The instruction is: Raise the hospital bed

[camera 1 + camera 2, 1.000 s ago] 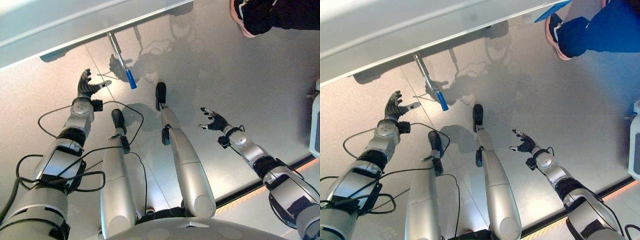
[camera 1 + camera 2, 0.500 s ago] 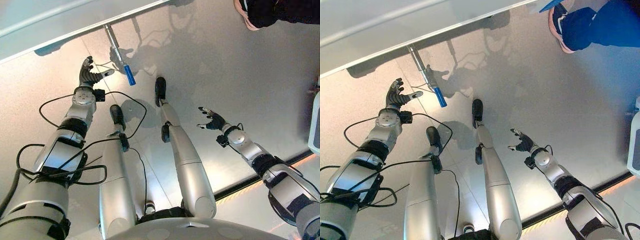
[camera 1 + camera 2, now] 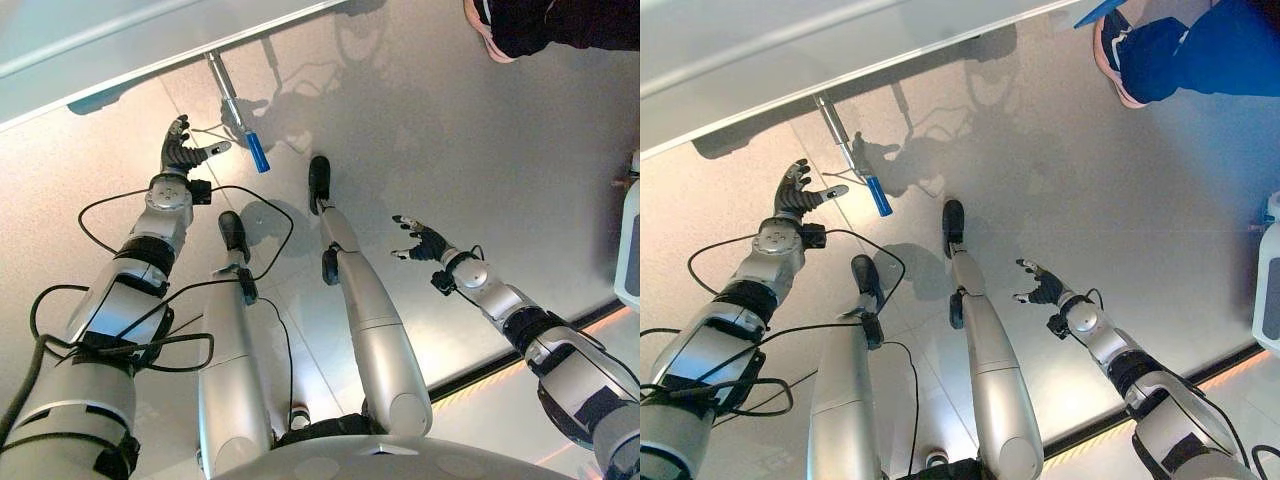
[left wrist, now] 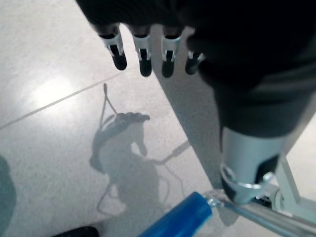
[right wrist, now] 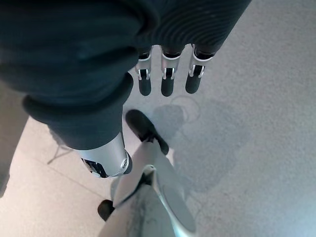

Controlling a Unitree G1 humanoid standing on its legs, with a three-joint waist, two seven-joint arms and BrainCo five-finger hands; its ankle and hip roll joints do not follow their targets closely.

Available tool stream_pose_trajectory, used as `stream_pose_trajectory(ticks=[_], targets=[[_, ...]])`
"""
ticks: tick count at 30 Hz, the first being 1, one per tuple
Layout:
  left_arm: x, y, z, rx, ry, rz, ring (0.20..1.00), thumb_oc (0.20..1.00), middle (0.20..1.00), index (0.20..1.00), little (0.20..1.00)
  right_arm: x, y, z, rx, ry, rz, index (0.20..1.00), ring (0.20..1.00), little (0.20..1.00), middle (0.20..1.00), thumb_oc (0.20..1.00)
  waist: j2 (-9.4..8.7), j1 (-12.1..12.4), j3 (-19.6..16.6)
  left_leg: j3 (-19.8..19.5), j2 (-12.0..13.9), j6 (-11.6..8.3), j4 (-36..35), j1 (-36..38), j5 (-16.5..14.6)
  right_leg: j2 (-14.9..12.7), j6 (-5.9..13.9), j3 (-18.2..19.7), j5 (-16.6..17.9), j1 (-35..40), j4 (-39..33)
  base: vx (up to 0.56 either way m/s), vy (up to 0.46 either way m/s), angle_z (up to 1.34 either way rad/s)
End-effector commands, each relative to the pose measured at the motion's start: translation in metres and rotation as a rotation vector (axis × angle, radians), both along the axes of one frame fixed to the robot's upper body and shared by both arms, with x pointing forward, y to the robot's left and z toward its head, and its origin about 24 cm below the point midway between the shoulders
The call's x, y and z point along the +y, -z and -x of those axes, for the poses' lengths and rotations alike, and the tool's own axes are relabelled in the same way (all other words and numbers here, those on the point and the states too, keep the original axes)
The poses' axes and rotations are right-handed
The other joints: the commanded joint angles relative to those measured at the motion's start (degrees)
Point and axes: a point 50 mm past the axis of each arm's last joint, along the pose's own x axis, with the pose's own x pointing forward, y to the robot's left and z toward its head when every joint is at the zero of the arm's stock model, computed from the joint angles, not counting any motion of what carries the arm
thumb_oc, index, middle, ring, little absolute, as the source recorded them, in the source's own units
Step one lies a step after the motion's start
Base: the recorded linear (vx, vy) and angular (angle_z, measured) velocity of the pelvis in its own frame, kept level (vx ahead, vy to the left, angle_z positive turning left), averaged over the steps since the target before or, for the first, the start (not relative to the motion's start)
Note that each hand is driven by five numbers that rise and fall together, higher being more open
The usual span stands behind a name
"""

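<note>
The hospital bed's pale edge (image 3: 150,40) runs along the far side. From under it a silver crank rod slants down to a blue grip (image 3: 258,152). My left hand (image 3: 183,155) is open, held just left of the blue grip (image 3: 878,196), thumb pointing toward it and not touching. In the left wrist view the blue grip (image 4: 177,219) lies past the thumb, with the straight fingers (image 4: 143,59) above the floor. My right hand (image 3: 425,240) hangs open over the floor at the right, fingers (image 5: 165,81) straight, holding nothing.
A person's shoe (image 3: 490,25) and blue trouser leg (image 3: 1200,50) stand at the far right by the bed. A white object (image 3: 630,250) sits at the right edge. A dark strip with an orange line (image 3: 520,350) crosses the floor at the lower right.
My left hand has reached farther toward the bed and closer to the blue crank grip. The right hand has barely moved.
</note>
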Motion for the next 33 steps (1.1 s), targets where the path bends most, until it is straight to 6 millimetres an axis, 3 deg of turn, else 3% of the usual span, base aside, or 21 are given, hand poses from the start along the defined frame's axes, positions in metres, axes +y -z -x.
stream_pose_trajectory(ticks=[1,11,19,33], targets=[[-0.002,0.005,0.001,0.016,0.032,0.053,1.000,1.000,1.000,1.000,1.000,-0.022,0.005,0.009,0.042,0.025,0.060,1.000,1.000,1.000,1.000,1.000,-0.44,1.7,-0.1,-2.3,1.9,-1.50,-7.5,0.5,8.0,-2.9,8.82,0.3,-13.8,1.0,11.6,0.00,0.000,0.00],[-0.022,-0.014,-0.010,-0.005,0.124,0.056,1.000,1.000,1.000,1.000,1.000,-0.027,0.006,0.009,0.071,0.030,0.079,1.000,1.000,1.000,1.000,1.000,-0.64,1.2,-0.1,-2.2,2.0,-1.40,-7.6,0.6,8.0,-2.9,8.81,0.4,-13.8,1.0,11.9,0.00,0.000,0.00],[-0.027,-0.023,-0.011,-0.021,0.176,0.024,1.000,1.000,1.000,1.000,1.000,-0.029,0.008,0.013,0.088,0.023,0.087,1.000,1.000,1.000,1.000,1.000,-0.77,1.1,-0.1,-2.4,2.0,-1.34,-7.6,0.6,7.9,-3.0,8.72,0.5,-14.1,0.7,12.4,0.00,0.000,0.00],[-0.037,-0.018,-0.013,0.007,0.208,0.000,1.000,1.000,1.000,1.000,1.000,-0.027,0.013,0.015,0.113,0.007,0.105,1.000,1.000,1.000,1.000,1.000,-1.06,0.9,-0.1,-2.5,2.1,-1.06,-6.9,0.3,7.6,-3.0,8.67,0.5,-14.8,0.0,13.7,0.00,0.000,0.00]])
